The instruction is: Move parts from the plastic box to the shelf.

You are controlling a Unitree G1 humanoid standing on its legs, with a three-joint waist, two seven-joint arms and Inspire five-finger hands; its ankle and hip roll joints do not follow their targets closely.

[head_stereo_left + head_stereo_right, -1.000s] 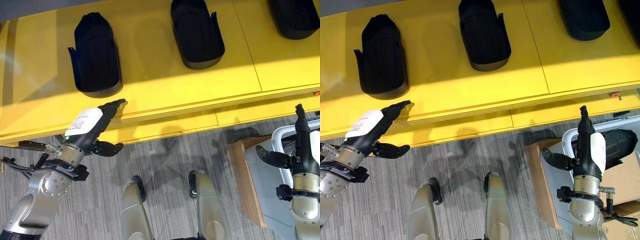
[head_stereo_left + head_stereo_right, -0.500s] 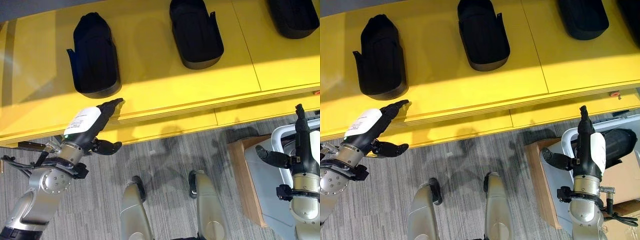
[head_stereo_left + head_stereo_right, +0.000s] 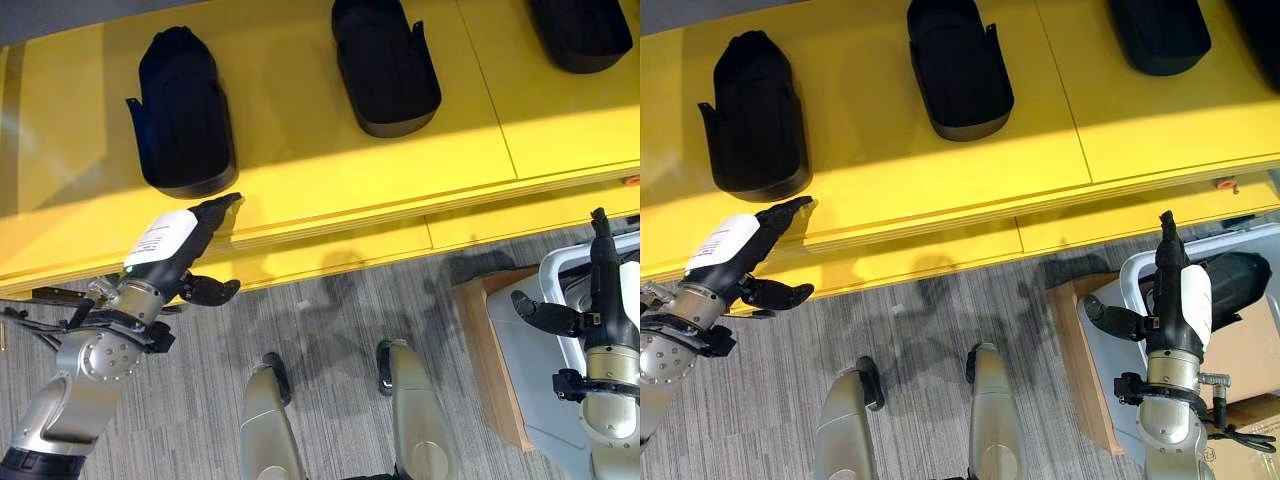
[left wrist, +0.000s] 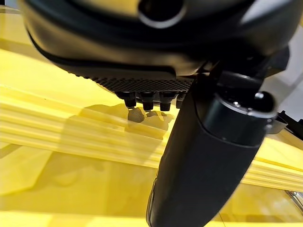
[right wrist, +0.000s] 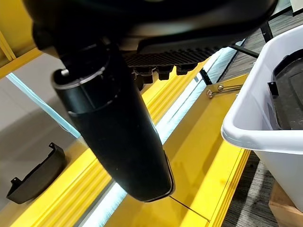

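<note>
Four black moulded parts lie on the yellow shelf: one at the left, one in the middle, two at the far right. My left hand is open, its straight fingers reaching the shelf's front edge just below the left part, holding nothing. My right hand is open and points upward over the white plastic box at the lower right. Another black part lies inside that box, behind the hand. In the right wrist view the box's rim and that part show.
The box rests on a wooden stand on grey carpet. A lower yellow ledge runs under the shelf's front edge. A small red object sits on the ledge at the right.
The whole picture has slid a little left, so the camera moved. My left hand stays at the shelf edge; the right hand has not moved.
</note>
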